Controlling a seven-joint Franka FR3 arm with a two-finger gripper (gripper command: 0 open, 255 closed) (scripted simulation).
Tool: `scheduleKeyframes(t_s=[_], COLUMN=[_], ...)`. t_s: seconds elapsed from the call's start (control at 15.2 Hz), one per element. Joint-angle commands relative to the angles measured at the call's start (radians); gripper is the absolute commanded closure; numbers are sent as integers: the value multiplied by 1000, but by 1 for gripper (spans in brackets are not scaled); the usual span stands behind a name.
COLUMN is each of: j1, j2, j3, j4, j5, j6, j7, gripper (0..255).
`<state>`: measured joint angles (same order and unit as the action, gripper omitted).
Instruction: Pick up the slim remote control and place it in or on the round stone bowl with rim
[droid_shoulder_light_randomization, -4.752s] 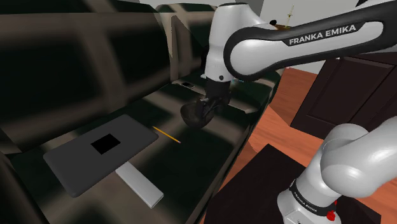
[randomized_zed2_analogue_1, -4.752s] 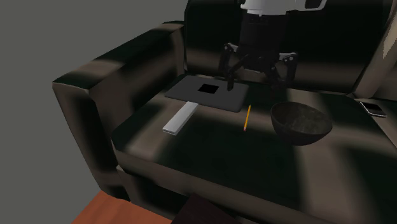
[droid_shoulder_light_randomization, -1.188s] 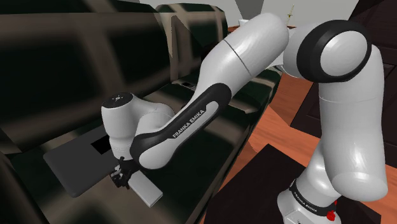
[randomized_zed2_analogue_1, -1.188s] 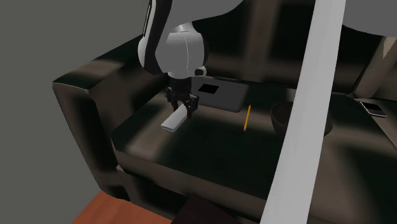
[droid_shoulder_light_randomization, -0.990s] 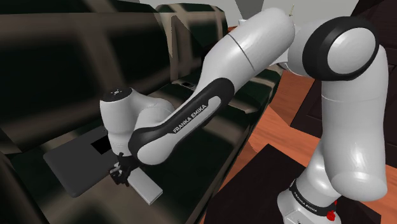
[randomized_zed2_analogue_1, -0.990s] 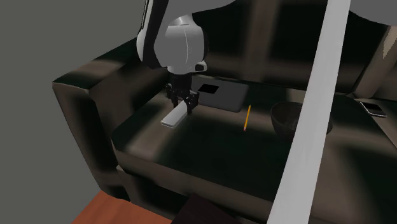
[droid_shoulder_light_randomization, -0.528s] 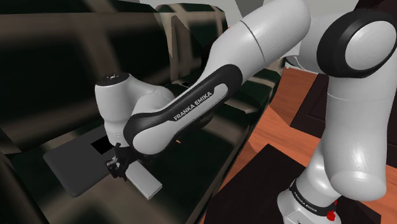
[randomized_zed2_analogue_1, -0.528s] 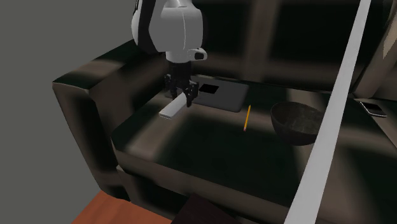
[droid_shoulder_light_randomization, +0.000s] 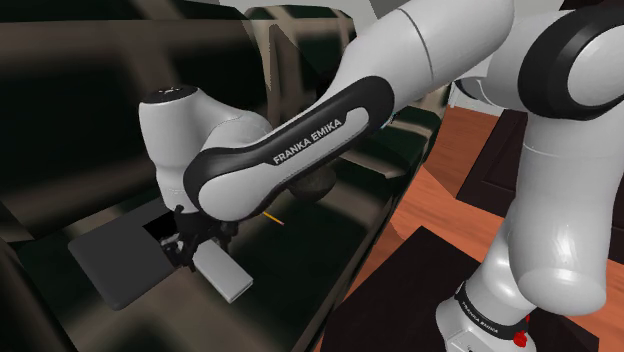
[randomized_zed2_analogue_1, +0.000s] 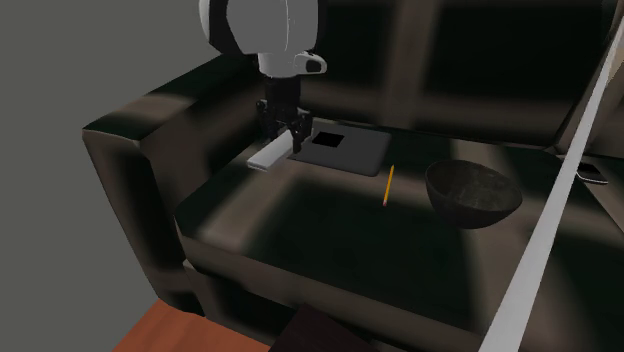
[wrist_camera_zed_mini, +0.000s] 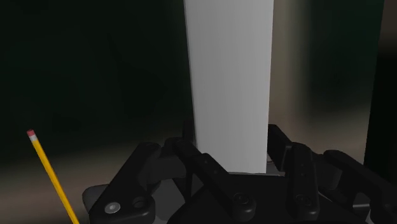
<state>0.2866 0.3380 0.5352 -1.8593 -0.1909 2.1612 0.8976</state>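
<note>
Evidently the black pincer (randomized_zed2_analogue_1: 284, 138) is clamped on the slim pale-grey remote control (randomized_zed2_analogue_1: 266, 157), tilted just above the dark sofa seat (randomized_zed2_analogue_1: 300, 225) at the second exterior view's left. Past the yellow pencil (randomized_zed2_analogue_1: 387, 185), the round dark stone bowl (randomized_zed2_analogue_1: 470, 207) sits empty, well apart rightward: carry and placement remain.

In the second exterior view, the remote (randomized_zed2_analogue_1: 268, 155) hangs in the gripper (randomized_zed2_analogue_1: 284, 140) above the sofa seat (randomized_zed2_analogue_1: 320, 220), left of the pad (randomized_zed2_analogue_1: 345, 148). The pencil (randomized_zed2_analogue_1: 387, 185), then the bowl (randomized_zed2_analogue_1: 473, 192), lie farther right.
</note>
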Motion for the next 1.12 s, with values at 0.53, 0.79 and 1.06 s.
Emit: scheduleKeyframes(t_s=[0.53, 0.79, 1.06], j1=[-12, -53, -125], j2=[-59, -109, -183], j3=[16, 10, -15], j4=[65, 28, -57], j5=[41, 72, 119], j6=[-115, -119, -95], j7=[-26, -82, -192], gripper=[255, 255, 255])
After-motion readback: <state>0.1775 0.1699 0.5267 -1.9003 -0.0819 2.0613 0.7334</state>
